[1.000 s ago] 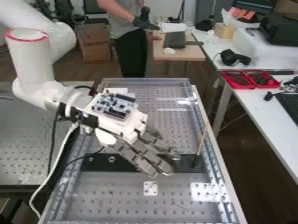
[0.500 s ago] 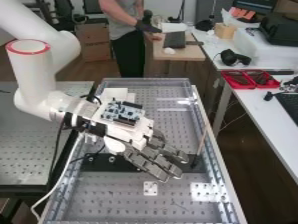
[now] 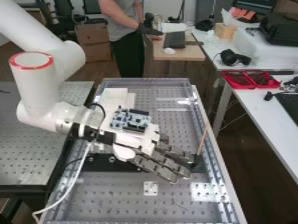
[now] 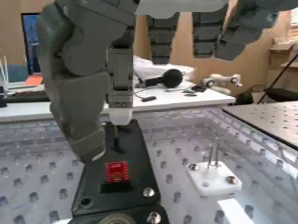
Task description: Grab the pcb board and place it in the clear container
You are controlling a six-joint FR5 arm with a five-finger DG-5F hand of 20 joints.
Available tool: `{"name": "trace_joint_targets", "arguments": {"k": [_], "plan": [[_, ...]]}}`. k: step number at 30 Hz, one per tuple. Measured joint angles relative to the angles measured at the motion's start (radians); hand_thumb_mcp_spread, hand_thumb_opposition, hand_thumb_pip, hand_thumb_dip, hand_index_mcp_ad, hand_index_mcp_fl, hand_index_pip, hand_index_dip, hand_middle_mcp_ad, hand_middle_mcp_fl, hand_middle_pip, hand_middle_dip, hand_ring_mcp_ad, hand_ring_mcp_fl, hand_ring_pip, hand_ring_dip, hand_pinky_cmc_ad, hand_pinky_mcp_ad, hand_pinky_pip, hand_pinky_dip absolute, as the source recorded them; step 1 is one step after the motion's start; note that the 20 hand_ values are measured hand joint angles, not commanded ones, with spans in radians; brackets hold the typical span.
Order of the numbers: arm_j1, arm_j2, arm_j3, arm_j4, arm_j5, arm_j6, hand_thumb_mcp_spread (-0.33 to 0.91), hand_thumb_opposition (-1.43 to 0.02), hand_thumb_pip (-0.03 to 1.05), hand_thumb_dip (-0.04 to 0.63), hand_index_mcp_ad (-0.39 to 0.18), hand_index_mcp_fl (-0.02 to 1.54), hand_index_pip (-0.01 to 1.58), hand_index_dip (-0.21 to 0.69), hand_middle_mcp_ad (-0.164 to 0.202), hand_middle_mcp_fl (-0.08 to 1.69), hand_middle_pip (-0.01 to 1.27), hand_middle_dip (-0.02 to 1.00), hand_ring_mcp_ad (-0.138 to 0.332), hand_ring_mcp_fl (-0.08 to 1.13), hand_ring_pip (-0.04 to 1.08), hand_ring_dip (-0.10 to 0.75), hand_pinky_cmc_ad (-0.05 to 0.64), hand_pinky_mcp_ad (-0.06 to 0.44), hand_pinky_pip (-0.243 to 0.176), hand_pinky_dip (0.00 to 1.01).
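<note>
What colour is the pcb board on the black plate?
Red; the board shows best in the wrist view.

Taking twelve o'clock as the far end of the perforated bench: mount spans its middle, bearing the pcb board; rod stands toward three; small plate lies at six; second perforated table adjoins at nine; trays sit on the side table, toward one-thirty; desk stands beyond, at twelve.

No text, label, brand, number or sign can be read; the pale marks on the small red rectangular circuit board in the wrist view are too small to make out.
</note>
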Motion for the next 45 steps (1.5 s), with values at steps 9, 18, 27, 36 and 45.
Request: {"name": "trace_joint_targets", "arguments": {"k": [9, 18, 27, 36, 45], "plan": [[-0.009, -0.017, 0.008, 0.001, -0.022, 0.000, 0.74, -0.83, 0.41, 0.237, -0.253, 0.35, 1.39, 0.302, 0.059, -0.01, 0.14, 0.12, 0.216, 0.00, 0.09, -0.016, 0.230, 0.168, -0.091, 0.18], [-0.009, -0.024, 0.015, -0.006, -0.033, 0.004, 0.74, -0.83, 0.41, 0.237, -0.253, 0.34, 1.37, 0.302, 0.061, -0.01, 0.14, 0.12, 0.216, 0.00, 0.09, -0.014, 0.234, 0.168, -0.091, 0.18], [-0.009, -0.033, 0.023, -0.014, -0.035, 0.009, 0.70, -0.84, 0.38, 0.236, -0.251, 0.28, 1.30, 0.302, 0.058, -0.01, 0.14, 0.12, 0.216, 0.00, 0.08, -0.010, 0.234, 0.168, -0.091, 0.18], [-0.014, -0.052, 0.045, -0.029, -0.046, 0.006, 0.71, -0.84, 0.40, 0.239, -0.251, 0.34, 1.35, 0.302, 0.058, -0.01, 0.14, 0.12, 0.202, 0.00, 0.08, -0.005, 0.230, 0.166, -0.091, 0.18], [-0.026, -0.072, 0.064, -0.047, -0.062, 0.003, 0.72, -0.85, 0.40, 0.239, -0.255, 0.37, 1.36, 0.302, 0.059, -0.01, 0.14, 0.12, 0.201, 0.01, 0.08, -0.005, 0.234, 0.164, -0.091, 0.18]]}}
